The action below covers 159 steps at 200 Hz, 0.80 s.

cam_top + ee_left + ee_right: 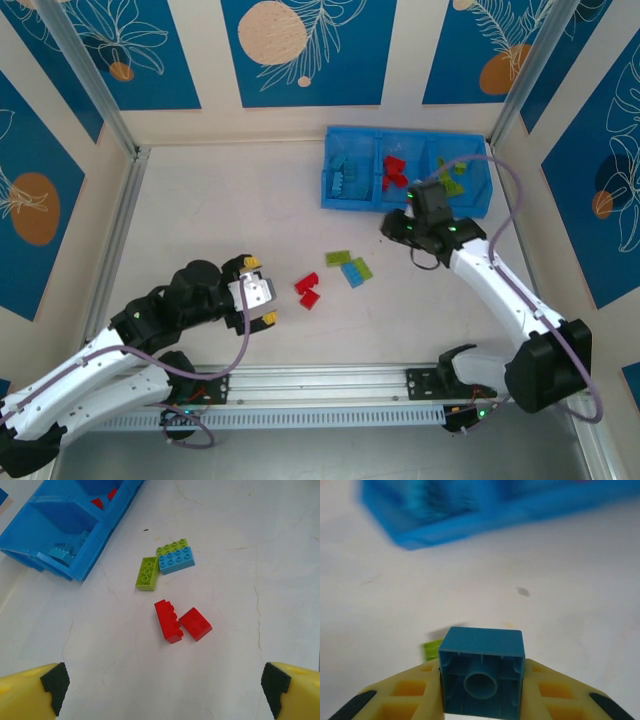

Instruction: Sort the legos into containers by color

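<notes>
A blue brick (481, 652) sits clamped between the yellow fingers (415, 687) of the right gripper (481, 697), its hollow underside with one round tube facing the wrist camera; the jaws are closed tight against its two sides. From above, this gripper hangs over the table just in front of the blue tray (350, 205), near its middle and right compartments. A sliver of green brick (432, 651) peeks out on the table behind the held one. The tray has three compartments side by side: blue bricks (350, 175) in the left, red bricks (395, 170) in the middle, green bricks (455, 178) in the right. Out on the white table lie two green bricks (147, 573) and one light blue brick (176, 560) bunched together, with two red bricks (168, 621) touching each other close by. The left gripper (165, 692) hovers near these, its jaws spread wide and holding nothing.
</notes>
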Motion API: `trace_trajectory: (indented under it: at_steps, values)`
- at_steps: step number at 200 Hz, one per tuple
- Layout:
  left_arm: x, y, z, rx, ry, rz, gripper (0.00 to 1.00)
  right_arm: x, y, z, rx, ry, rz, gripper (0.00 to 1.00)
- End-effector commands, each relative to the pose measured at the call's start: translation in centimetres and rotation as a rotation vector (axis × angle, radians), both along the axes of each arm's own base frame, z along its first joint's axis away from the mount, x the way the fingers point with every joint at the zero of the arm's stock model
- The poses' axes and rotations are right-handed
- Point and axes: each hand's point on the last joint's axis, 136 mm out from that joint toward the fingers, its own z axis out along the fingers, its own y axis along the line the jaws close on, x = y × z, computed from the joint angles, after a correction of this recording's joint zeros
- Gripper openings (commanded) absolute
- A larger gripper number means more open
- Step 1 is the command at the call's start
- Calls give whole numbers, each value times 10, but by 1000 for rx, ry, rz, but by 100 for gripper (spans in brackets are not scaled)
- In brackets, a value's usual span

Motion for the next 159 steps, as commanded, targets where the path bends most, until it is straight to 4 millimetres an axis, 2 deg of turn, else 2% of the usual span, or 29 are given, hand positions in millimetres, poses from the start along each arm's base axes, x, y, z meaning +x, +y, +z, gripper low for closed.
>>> trace_trajectory:
  at_steps: [1,28,38,40,48,50,54,56,70,88,104,129,150,153,159]
  values:
    - [6,3,2,-4,-15,25,100,37,37,20,-124,-101,82,25]
    - [8,7,2,7,-28,44,100,106,66,7,-249,-92,101,22]
    - [9,9,2,11,-35,52,100,132,68,-6,-298,-70,86,23]
    - [9,9,2,11,-37,54,100,138,68,-3,-303,-76,81,23]
    - [9,11,3,8,-44,58,100,155,67,-18,-338,-35,72,23]
    - [9,11,3,8,-45,60,100,160,67,-13,-337,-44,66,24]
    - [9,12,3,8,-49,62,100,169,67,-23,-354,-22,62,24]
    - [9,12,4,7,-52,63,100,175,67,-21,-353,-27,56,25]
    - [10,14,5,8,-63,70,100,196,63,-33,-376,17,40,30]
    - [11,15,4,10,-67,73,100,216,62,-29,-369,22,31,35]
    - [10,14,4,10,-63,72,100,218,70,-20,-358,27,81,48]
    - [9,12,2,9,-52,61,100,202,69,7,-381,23,103,59]
    - [9,10,1,10,-40,55,100,170,61,27,-353,44,94,60]
    - [9,10,0,10,-39,54,100,164,60,22,-350,61,98,60]
    - [8,9,1,8,-36,51,100,150,60,36,-327,42,103,60]
